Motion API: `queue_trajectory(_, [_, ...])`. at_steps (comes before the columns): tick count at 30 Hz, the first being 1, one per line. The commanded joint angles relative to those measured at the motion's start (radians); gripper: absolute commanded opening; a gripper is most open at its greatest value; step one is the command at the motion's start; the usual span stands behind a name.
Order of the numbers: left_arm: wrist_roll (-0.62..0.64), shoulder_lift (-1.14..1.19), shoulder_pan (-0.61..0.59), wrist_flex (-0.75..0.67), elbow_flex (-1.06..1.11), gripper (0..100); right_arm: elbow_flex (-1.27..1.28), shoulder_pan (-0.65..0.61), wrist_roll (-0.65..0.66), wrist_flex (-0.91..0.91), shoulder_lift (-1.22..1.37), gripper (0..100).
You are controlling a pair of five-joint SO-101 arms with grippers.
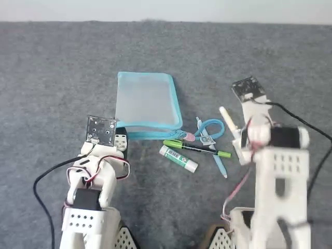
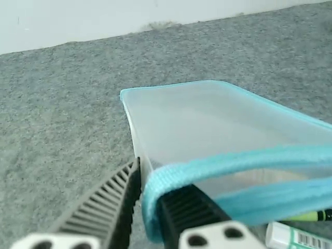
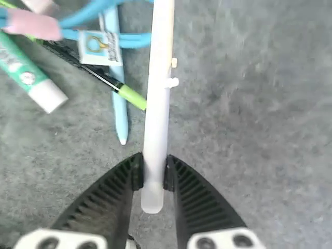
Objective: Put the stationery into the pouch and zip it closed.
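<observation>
The translucent pouch (image 1: 144, 101) with teal trim lies flat mid-table, its open mouth facing the arms. My left gripper (image 1: 123, 137) is at the pouch's near left corner, shut on the teal mouth edge (image 2: 155, 181), which sits between the fingers (image 2: 179, 205). My right gripper (image 3: 153, 168) is shut on a white pen (image 3: 158, 98) and holds it above the mat (image 1: 228, 122). On the mat lie a green glue stick (image 1: 178, 158), a green-and-black pen (image 1: 197, 148) and a light blue pen (image 1: 220, 163). A pink zipper pull (image 1: 189, 137) with a blue loop (image 1: 210, 128) lies by the pouch's near right corner.
A grey mat (image 1: 62, 67) covers the whole table up to a pale wall at the back. The loose stationery lies between the two arms, just right of the pouch mouth. A small paper tag (image 3: 98, 44) hangs on the blue loop. Cables trail beside both arm bases.
</observation>
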Motion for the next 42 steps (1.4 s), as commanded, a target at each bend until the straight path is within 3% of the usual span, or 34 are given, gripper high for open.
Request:
queue_trajectory(1, [0.012, 0.009, 0.006, -0.035, -0.019, 1, -0.009, -0.079, 0.000, 0.065, -0.203, 0.6])
queue_trajectory(5, [0.012, 0.009, 0.006, -0.034, -0.018, 1, -0.009, -0.211, -0.020, 0.105, -0.367, 0.6])
queue_trajectory(12, [0.012, 0.009, 0.005, -0.034, -0.018, 1, -0.009, -0.613, 0.014, 0.174, -0.599, 0.6])
queue_trajectory(14, [0.012, 0.009, 0.005, -0.034, -0.018, 1, -0.008, -0.671, 0.015, 0.189, -0.598, 0.6])
queue_trajectory(23, [0.012, 0.009, 0.003, -0.032, -0.018, 1, -0.009, -0.671, 0.017, 0.171, -0.414, 0.6])
queue_trajectory(33, [0.012, 0.006, 0.006, -0.032, -0.018, 1, -0.009, -0.667, 0.014, 0.148, -0.392, 0.6])
queue_trajectory(42, [0.012, 0.006, 0.006, -0.032, -0.018, 1, -0.015, -0.576, -0.018, 0.041, -0.265, 0.6])
